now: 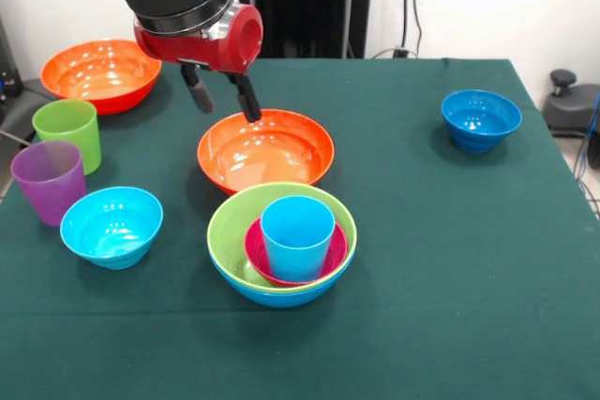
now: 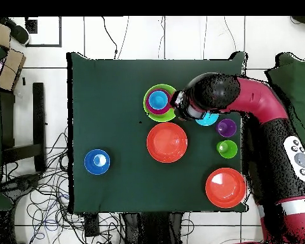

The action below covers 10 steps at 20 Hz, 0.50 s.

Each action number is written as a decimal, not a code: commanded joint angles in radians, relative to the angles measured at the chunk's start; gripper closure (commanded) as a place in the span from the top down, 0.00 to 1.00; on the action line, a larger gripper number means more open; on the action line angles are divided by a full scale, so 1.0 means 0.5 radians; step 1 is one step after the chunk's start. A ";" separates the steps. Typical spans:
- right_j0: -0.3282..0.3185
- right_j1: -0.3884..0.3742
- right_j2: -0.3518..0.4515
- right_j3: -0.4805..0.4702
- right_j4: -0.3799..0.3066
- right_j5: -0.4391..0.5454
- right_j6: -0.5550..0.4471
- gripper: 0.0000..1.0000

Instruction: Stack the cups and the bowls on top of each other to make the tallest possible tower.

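Observation:
The tower stands at the front middle: a large blue bowl holds a lime green bowl, a small magenta bowl and the light blue cup; it also shows in the overhead view. My gripper is open and empty, its fingertips high above the table between the tower and the small cyan bowl. A lime green cup, a purple cup and a small cyan bowl stand at the left. An orange bowl is behind the tower and a second one is at the far left. A small dark blue bowl is at the right.
The table has a dark green cloth. In the overhead view my arm reaches over the cyan bowl and hides part of it. The purple cup, green cup and orange bowl lie beside the arm.

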State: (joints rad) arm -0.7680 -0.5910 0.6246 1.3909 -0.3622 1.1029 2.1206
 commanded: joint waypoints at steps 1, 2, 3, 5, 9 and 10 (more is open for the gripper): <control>0.068 -0.151 -0.073 0.339 -0.459 -0.689 -0.265 1.00; 0.124 -0.182 -0.126 0.319 -0.537 -0.663 -0.236 1.00; 0.179 -0.213 -0.179 0.299 -0.616 -0.637 -0.207 1.00; 0.184 -0.228 -0.174 0.298 -0.641 -0.633 -0.212 1.00; 0.181 -0.234 -0.157 0.315 -0.669 -0.647 -0.220 1.00; 0.182 -0.236 -0.156 0.317 -0.674 -0.649 -0.220 1.00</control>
State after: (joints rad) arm -0.7188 -0.6824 0.5994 1.4652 -0.5897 0.8400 2.1206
